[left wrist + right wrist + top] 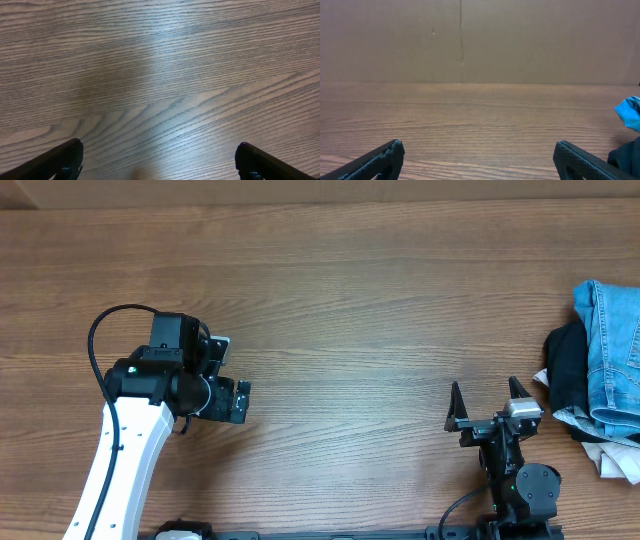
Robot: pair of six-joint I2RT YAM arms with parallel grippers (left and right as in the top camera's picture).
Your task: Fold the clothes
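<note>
The clothes, a pair of light blue denim jeans (pixel 612 345), lie crumpled in a heap at the table's right edge; a corner of them (pixel 630 112) shows at the far right of the right wrist view. My right gripper (pixel 486 395) stands open near the front edge, left of the heap and apart from it, with only bare wood between its fingers (pixel 479 146). My left gripper (pixel 233 380) is at the left side of the table, far from the jeans. It is open over bare wood (pixel 159 147).
A dark garment (pixel 566 375) lies under the jeans on their left side, and its edge (pixel 626 155) shows by my right finger. A whitish cloth (pixel 615 460) sticks out below the heap. A brown wall (pixel 470 40) stands behind the wooden table (pixel 350 300).
</note>
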